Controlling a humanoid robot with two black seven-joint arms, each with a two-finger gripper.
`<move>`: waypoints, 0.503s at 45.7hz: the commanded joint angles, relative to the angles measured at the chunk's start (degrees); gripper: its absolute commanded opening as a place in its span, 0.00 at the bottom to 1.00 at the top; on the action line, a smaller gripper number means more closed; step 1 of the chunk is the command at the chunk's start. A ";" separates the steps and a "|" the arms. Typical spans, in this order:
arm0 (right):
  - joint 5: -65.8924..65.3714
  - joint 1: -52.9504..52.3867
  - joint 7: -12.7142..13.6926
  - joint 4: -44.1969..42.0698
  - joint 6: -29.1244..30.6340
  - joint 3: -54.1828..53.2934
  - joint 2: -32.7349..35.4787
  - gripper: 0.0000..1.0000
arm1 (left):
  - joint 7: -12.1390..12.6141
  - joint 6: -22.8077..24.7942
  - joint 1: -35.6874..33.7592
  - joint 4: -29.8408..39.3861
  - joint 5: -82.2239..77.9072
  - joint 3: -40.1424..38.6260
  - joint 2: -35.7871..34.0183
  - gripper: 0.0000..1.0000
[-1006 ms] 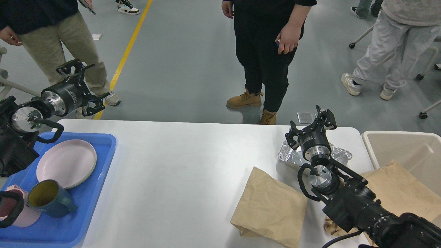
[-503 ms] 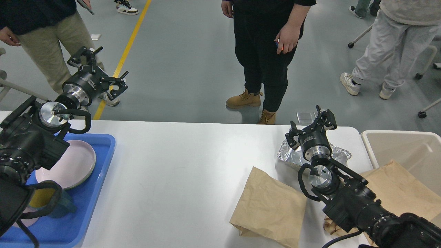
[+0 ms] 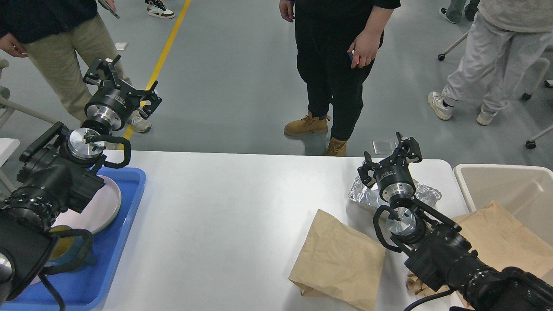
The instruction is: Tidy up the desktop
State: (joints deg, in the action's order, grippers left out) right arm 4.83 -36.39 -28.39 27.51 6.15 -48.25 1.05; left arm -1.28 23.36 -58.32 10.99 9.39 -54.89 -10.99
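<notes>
White surface [image 3: 224,216] carries crockery on a blue tray [image 3: 125,242]; paper bag [image 3: 341,259] and foil tray [image 3: 367,196] lie beside the beige bin [image 3: 475,181], likely destined there. Left claw [image 3: 119,80] and right claw [image 3: 391,155] hover spread, empty.

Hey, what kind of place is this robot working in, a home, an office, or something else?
Probably a lab or industrial workshop rather than a home: a grey sealed floor with a yellow safety line, bystanders in street shoes watching, and a plain white desktop set up as a test station.
</notes>
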 commanded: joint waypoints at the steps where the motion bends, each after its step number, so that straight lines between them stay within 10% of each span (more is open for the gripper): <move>1: 0.00 0.00 0.00 0.08 0.00 0.00 0.00 1.00 | 0.57 0.54 1.19 0.00 -0.08 0.39 0.27 0.97; 23: 0.00 0.00 0.00 0.00 0.00 0.00 0.00 1.00 | -0.04 0.10 2.86 0.00 -0.07 6.37 0.97 0.97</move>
State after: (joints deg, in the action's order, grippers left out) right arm 4.83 -36.39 -28.39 27.51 6.15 -48.25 1.05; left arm -1.27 23.31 -56.00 11.00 9.32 -48.68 -9.90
